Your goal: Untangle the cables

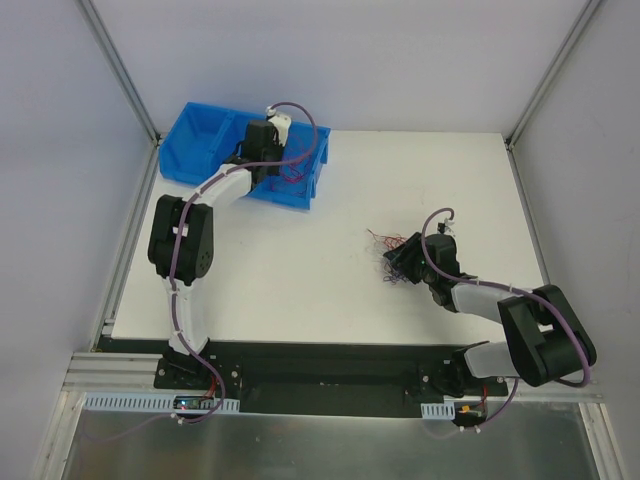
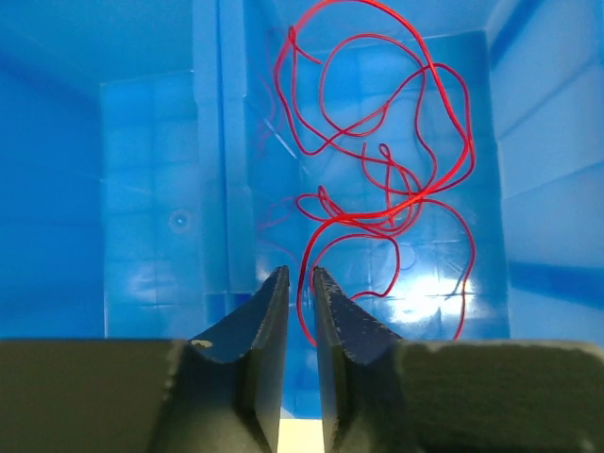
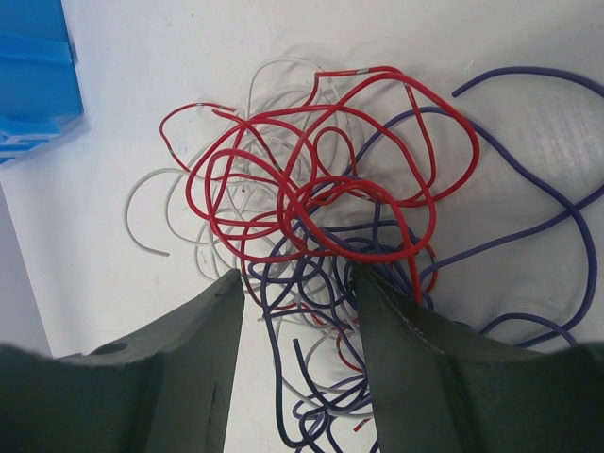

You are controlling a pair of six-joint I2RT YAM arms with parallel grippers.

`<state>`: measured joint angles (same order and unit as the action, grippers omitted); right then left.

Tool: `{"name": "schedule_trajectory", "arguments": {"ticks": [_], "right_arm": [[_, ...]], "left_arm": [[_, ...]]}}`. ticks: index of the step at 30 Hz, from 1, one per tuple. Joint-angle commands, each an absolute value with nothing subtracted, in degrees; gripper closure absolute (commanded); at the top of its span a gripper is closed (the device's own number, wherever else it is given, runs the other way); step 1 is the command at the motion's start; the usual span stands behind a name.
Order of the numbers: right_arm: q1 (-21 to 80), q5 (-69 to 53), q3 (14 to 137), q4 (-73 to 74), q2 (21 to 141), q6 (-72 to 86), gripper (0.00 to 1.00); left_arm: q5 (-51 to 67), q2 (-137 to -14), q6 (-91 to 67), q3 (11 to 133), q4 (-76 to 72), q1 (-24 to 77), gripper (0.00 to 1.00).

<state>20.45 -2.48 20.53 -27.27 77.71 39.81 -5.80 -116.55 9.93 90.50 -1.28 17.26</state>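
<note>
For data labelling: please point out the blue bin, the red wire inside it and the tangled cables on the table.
blue bin [image 1: 203, 138], top view, left compartment floor.
red wire [image 2: 387, 215], left wrist view, bunched middle.
tangled cables [image 3: 330, 181], right wrist view, red loop.

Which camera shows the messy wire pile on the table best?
The right wrist view: the wire pile fills the picture, each strand clear, right at the half-open right gripper. The top view shows it only as a tiny scribble. The left wrist view misses it, showing just red wires in the blue bin.
</note>
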Motion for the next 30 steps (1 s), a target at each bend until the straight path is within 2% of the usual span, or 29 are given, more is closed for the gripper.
{"name": "schedule_trajectory", "arguments": {"ticks": [1,2,4,7,14,19,21,24,30], "right_arm": [[20.3,-3.3,21.5,-25.7,79.1,39.4,0.46],[20.3,-3.3,21.5,-25.7,79.2,39.3,0.46],[20.3,-3.4,21.6,-25.7,79.3,39.2,0.46],[20.2,-4.0,21.9,-25.6,79.5,38.8,0.46],[23.1,-12.6,28.2,-23.1,84.7,33.2,0.46],[32.6,-21.7,32.6,-25.8,87.2,24.7,0.46],[37.9,-19.8,32.5,-26.7,84.9,21.5,0.45],[44.4,-12.3,30.3,-26.7,80.1,17.6,0.43],[46.3,-1.3,21.4,-33.6,69.0,16.0,0.35]], "left_arm": [[1.5,-115.4,6.2,94.0,1.0,17.6,0.72],[2.7,-115.0,5.0,94.5,1.5,17.7,0.63],[6.1,-113.7,3.1,94.8,2.3,17.6,0.52],[9.2,-110.5,0.2,94.9,3.1,17.6,0.43],[14.4,-96.7,-12.8,90.5,5.1,17.6,0.4],[23.3,-83.1,-28.5,72.7,0.2,17.8,0.36],[24.8,-76.9,-30.9,61.8,-6.0,19.3,0.33],[25.7,-68.8,-30.1,52.1,-6.5,20.0,0.31],[33.0,-62.7,-29.3,41.5,-5.2,22.8,0.34]]}}
